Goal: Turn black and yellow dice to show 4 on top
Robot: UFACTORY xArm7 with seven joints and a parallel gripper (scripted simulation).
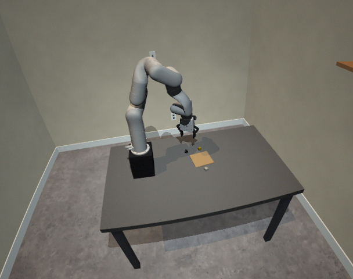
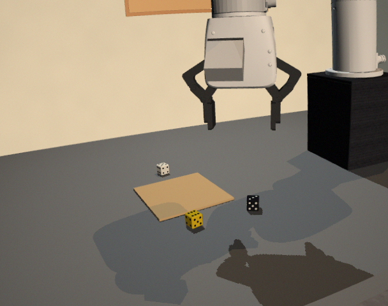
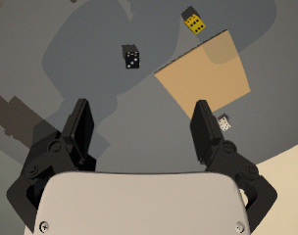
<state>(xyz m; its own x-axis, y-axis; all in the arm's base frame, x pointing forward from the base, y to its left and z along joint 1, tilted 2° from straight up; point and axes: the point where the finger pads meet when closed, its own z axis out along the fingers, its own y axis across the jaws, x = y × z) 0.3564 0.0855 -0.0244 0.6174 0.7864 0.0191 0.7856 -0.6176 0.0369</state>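
The black die (image 1: 186, 151) (image 2: 253, 203) (image 3: 132, 60) lies on the table beside the mat; its top seems to show 3, and a side shows 5. The yellow die (image 1: 199, 148) (image 2: 194, 219) (image 3: 195, 24) lies on the table just off the mat's edge, with 6 on top. The white die (image 1: 206, 168) (image 2: 162, 169) (image 3: 224, 123) lies off the opposite side of the mat; its top looks like 5. The tan mat (image 1: 202, 159) (image 2: 187, 192) (image 3: 208, 73) lies flat. My gripper (image 1: 188, 136) (image 2: 242, 126) (image 3: 142, 112) is open and empty, high above the table, clear of all the dice.
The arm stands on a black base block (image 1: 142, 165) (image 2: 329, 122) on the grey table (image 1: 176, 192) (image 2: 55, 184). Shadows of the arm and gripper fall around the black and yellow dice and across one corner of the mat.
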